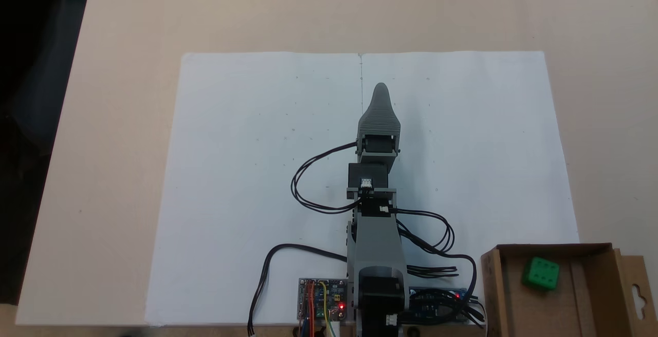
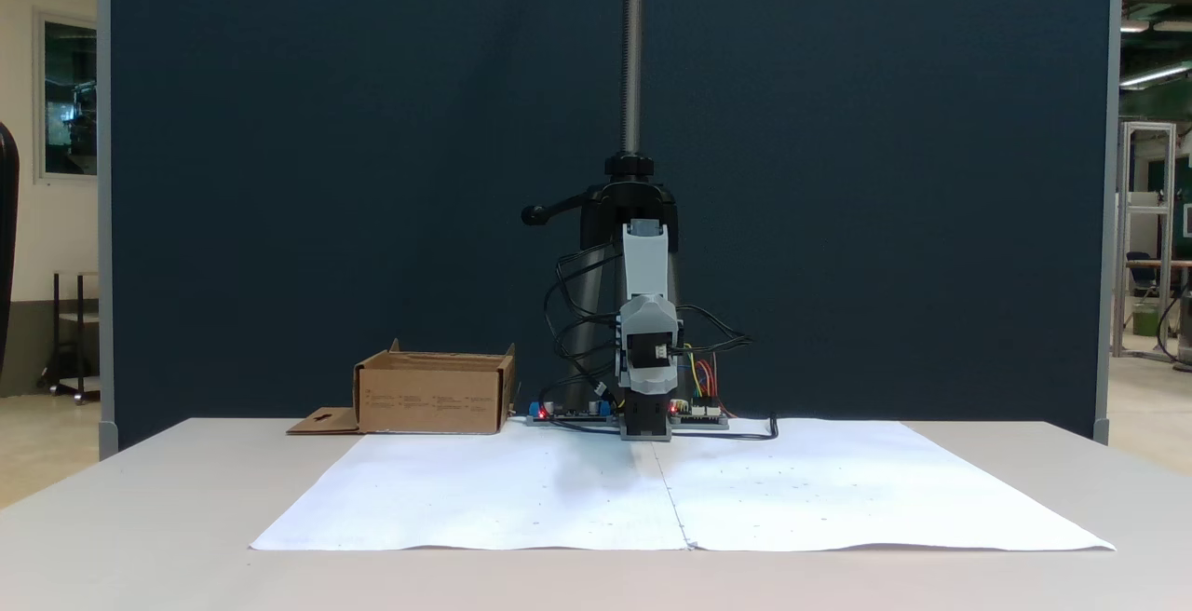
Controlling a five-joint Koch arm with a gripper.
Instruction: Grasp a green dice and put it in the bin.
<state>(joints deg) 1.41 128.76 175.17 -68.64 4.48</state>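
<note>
The green dice lies inside the bin, a shallow brown cardboard box at the bottom right of a fixed view from above. Seen from the front, the bin stands at the left of the arm's base and its walls hide the dice. My gripper points away from the base over the middle of the white paper, far from the bin. It holds nothing. Its jaws lie one over the other, so a gap cannot be made out. The folded arm faces the front camera.
A large white paper sheet covers the middle of the light table. Circuit boards and black cables sit around the arm's base. The bin's flap with a hang-hole juts out at its side. A camera stand rises behind the arm.
</note>
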